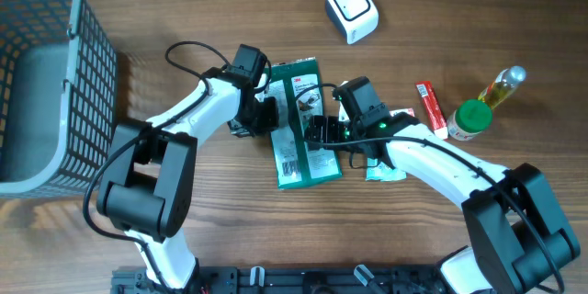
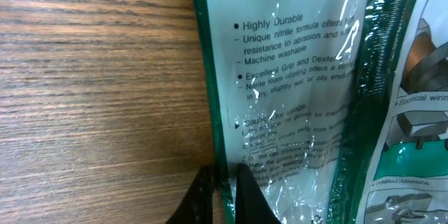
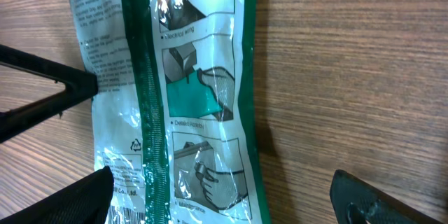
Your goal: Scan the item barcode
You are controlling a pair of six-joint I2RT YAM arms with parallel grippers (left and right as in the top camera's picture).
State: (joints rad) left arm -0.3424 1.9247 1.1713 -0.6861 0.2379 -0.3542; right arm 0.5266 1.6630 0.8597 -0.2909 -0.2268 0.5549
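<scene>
One grey mesh basket (image 1: 96, 64), far left. One left gripper (image 2: 222, 175), pinched on the left edge of one glossy green-and-white plastic packet (image 1: 303, 165), lying flat on the wood-grain table (image 1: 184, 9), centre. One right gripper (image 3: 217, 196), jaws wide, straddling the packet. One rounded white scanner (image 1: 352, 9) behind it.

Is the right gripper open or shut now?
Open. The right gripper has its fingers wide apart, one by the package edge, the other over bare table; nothing is gripped.
</scene>
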